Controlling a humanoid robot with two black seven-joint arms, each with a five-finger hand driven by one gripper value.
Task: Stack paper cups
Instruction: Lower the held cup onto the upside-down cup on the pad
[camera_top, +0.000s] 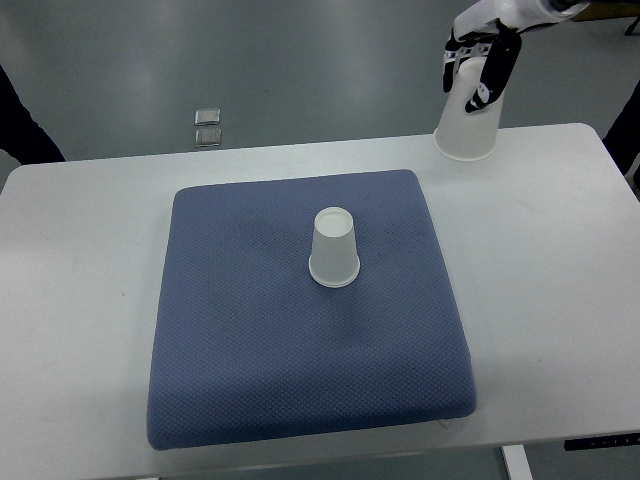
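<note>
- At the far right corner of the tabletop (540, 300), the right robot hand (480, 62) has its fingers curled round an upturned paper cup (467, 125), mouth down.
- The second cup (333, 248) stands upturned on the blue cushion (250, 340), down and left of that hand, well apart.
- Both cups' long axes are upright.
- No left arm shows.

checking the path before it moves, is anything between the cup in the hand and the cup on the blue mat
Nothing visible. The right hand grips an upside-down cup at the table's far right edge. Between it and the upside-down cup on the mat lie only bare tabletop and blue mat.
</note>
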